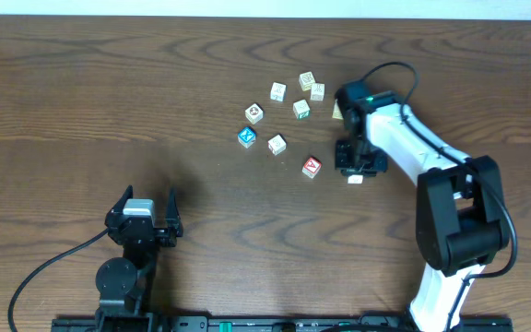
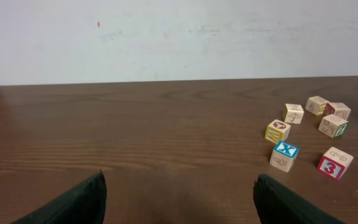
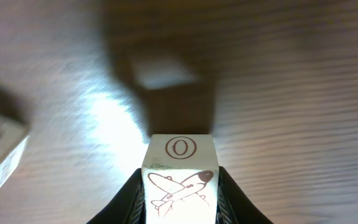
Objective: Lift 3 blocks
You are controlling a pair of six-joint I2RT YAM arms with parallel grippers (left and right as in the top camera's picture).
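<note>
Holding a pale block (image 3: 180,163) marked O firmly in the right gripper (image 3: 179,194), apparently raised off the table (image 3: 291,93), judging by the shadow underneath. With the left gripper (image 1: 146,210) wide open and empty, well apart. Seems to be the lifting step; next, probably setting down gently, then aiming squarely at the red block (image 1: 312,167) nearby.

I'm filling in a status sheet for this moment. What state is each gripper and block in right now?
Left gripper: jaws open, empty.
Right gripper: jaws shut on the O block.
O block: gripped, apparently raised off the table.
Red block: loose on the table.
Blue block: loose on the table.
</note>
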